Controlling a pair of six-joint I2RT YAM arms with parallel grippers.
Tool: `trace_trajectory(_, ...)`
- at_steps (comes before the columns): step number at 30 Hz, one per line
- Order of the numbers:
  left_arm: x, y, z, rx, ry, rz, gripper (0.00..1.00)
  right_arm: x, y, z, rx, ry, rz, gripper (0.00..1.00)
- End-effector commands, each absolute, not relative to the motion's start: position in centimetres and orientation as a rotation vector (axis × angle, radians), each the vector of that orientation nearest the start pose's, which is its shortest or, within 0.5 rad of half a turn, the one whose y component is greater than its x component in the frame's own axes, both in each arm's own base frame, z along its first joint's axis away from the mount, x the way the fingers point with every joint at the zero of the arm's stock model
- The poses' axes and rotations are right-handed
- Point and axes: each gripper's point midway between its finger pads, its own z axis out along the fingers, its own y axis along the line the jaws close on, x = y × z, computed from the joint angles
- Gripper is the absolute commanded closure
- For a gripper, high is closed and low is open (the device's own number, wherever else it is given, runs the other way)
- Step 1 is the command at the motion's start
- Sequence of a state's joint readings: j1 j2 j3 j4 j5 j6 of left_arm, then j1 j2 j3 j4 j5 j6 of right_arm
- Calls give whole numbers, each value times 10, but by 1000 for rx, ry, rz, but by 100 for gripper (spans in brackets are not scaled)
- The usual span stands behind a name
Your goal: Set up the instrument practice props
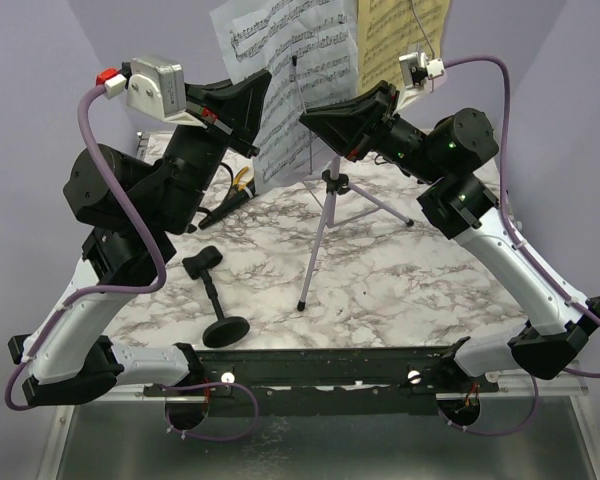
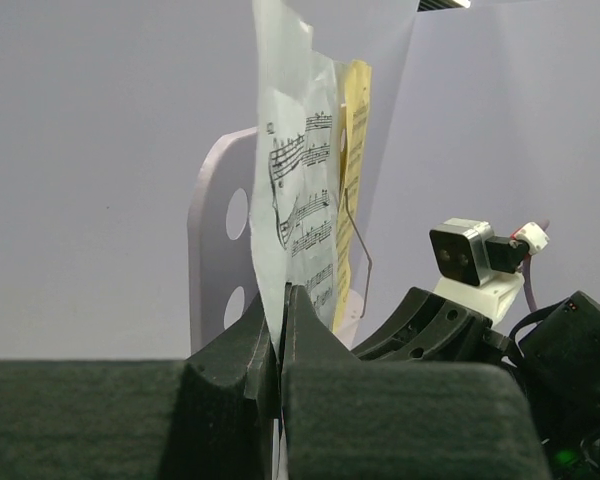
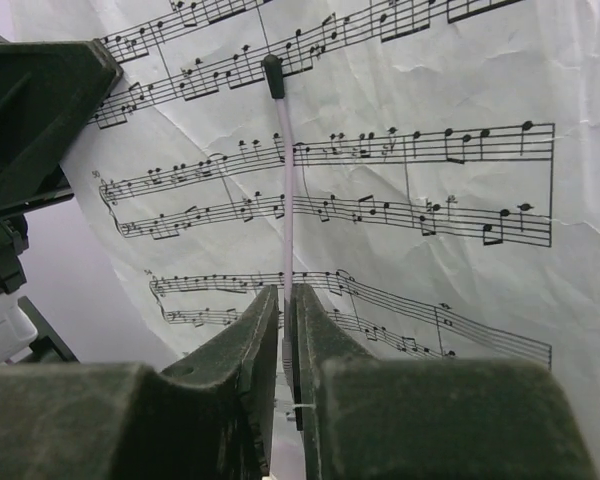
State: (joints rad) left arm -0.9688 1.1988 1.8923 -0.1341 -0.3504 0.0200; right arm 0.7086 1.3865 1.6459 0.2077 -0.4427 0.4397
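**Over the far middle of the bench: both tools closed at the music stand**

Upright at the far middle of the marbled bench, on a thin tripod with its legs splayed: the lilac hole-punched music stand. Against its face, two sheets: a white page on the left, printed with staves and crinkled, and a yellow page on the right, rising past the top of the overhead view. Seen edge-on from the left wrist, with the white page nearer and the yellow one just behind it.

Reaching in from the left, raised well off the bench: the left tool, fingers pressed together on the left edge of the white page, with the paper rising straight up out of the pinch.

Reaching in from the right, at about the same height and near the left tool: the right tool, fingers drawn almost together. Between them, a thin lilac rod with a black tip, running up the front of the white page. Seemingly pinched on that rod, though hard to tell from this close whether the paper behind is caught as well.

Down on the bench at the left, well apart from the stand: a black microphone lying flat beside the left arm. Nearer, a short black mic stand tipped on its side, round base toward the near edge.
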Motion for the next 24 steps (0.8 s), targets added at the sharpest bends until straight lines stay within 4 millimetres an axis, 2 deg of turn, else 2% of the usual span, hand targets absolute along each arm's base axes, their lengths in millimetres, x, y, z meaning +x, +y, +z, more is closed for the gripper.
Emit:
trace_trajectory(1, 222, -201, 655, 156, 1039, -648, 100, 238, 330, 576, -609, 1049, 1254, 80)
trace_trajectory(7, 223, -193, 653, 113, 1042, -642, 99, 234, 325, 576, -604, 1065, 1252, 62)
trace_trajectory(11, 220, -184, 655, 79, 1040, -658, 89, 231, 316, 575, -579, 1102, 1230, 51)
trace_trajectory(14, 216, -173, 658, 50, 1037, -656, 78, 227, 304, 573, -544, 1141, 1198, 46)
trace_trajectory(19, 202, -156, 664, -5, 1029, -726, 61, 221, 273, 561, -453, 1258, 1112, 37)
trace_trajectory(24, 186, -136, 663, -33, 1037, -777, 45, 206, 225, 549, -332, 1335, 997, 24)
